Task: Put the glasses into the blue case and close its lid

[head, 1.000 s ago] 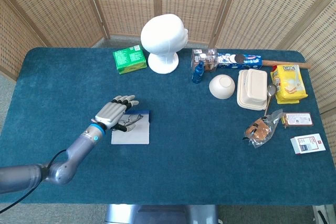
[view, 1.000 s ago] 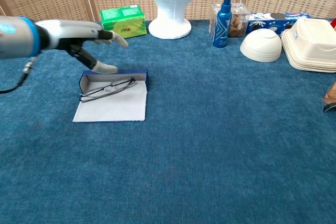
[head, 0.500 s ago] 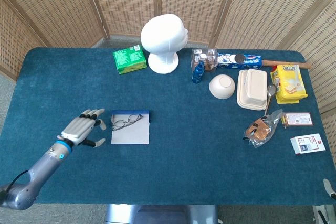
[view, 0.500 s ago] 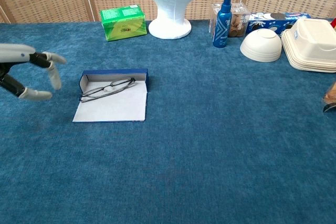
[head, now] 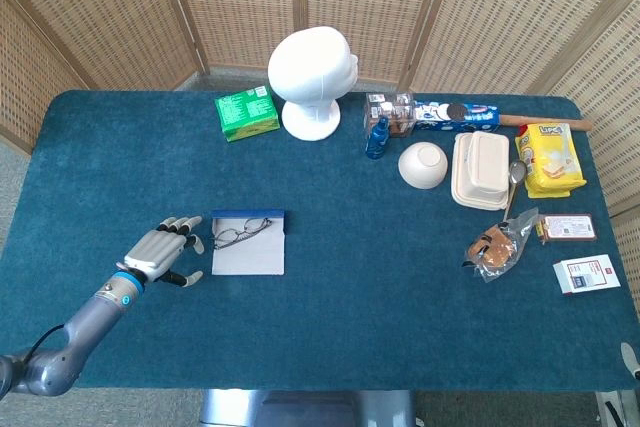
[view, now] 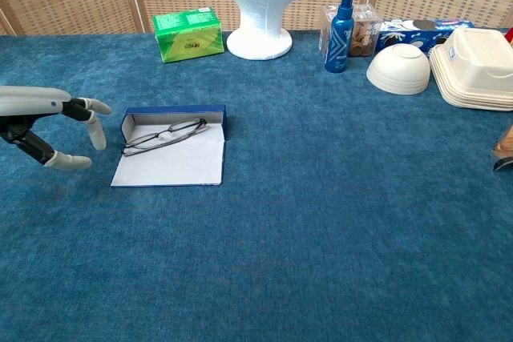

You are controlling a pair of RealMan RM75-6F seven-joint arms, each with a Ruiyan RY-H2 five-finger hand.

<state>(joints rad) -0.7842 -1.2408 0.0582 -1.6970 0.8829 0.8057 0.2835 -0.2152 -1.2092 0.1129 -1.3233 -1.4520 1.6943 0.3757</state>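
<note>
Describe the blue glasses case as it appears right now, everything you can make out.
The blue case lies open on the table, left of centre. It is a shallow rectangular box with low dark-blue walls and a pale interior; its flat pale lid is folded out toward the robot. Thin dark-rimmed glasses lie slantwise in the tray. The left hand, fingers spread, is beside it without touching.

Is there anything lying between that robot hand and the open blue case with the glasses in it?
Nothing visible: only bare blue table separates the left robot hand from the blue case. The glasses already lie inside it.
</note>
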